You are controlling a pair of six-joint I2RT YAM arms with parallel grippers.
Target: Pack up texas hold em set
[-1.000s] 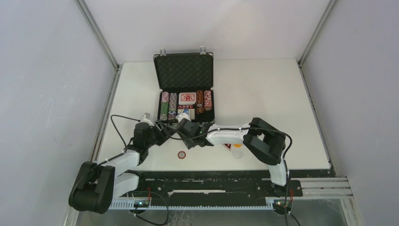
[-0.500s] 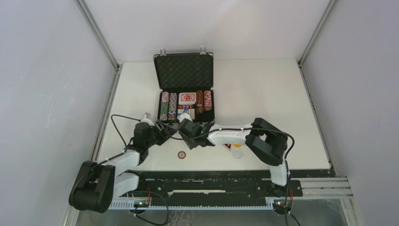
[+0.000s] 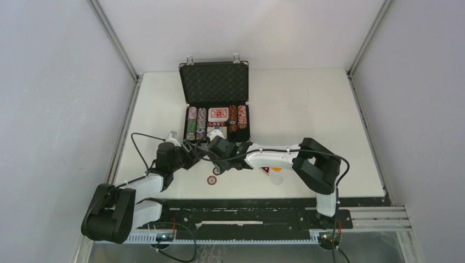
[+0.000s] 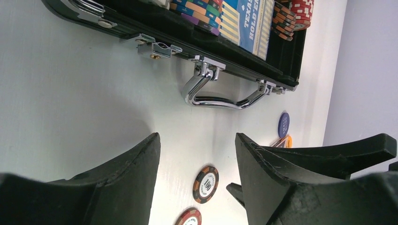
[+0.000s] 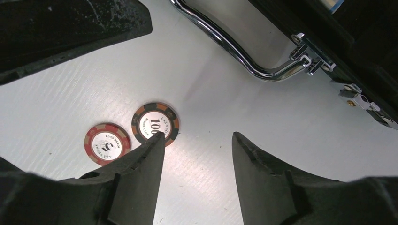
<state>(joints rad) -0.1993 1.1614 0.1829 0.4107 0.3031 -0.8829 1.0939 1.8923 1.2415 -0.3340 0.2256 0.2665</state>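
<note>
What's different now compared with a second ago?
The right gripper opened wider, and a black 100 chip now lies on the table beside the red 5 chip, apparently just let go. The left gripper, the open case and its packed chips stayed put.

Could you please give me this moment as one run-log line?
case open | left claw open, empty, near handle | right claw open, empty, by 100 chip | 5 chip beside it, loose

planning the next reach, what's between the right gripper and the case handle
Only bare table lies between the right gripper and the handle, as the right wrist view shows; the 100 chip lies off to one side.
</note>
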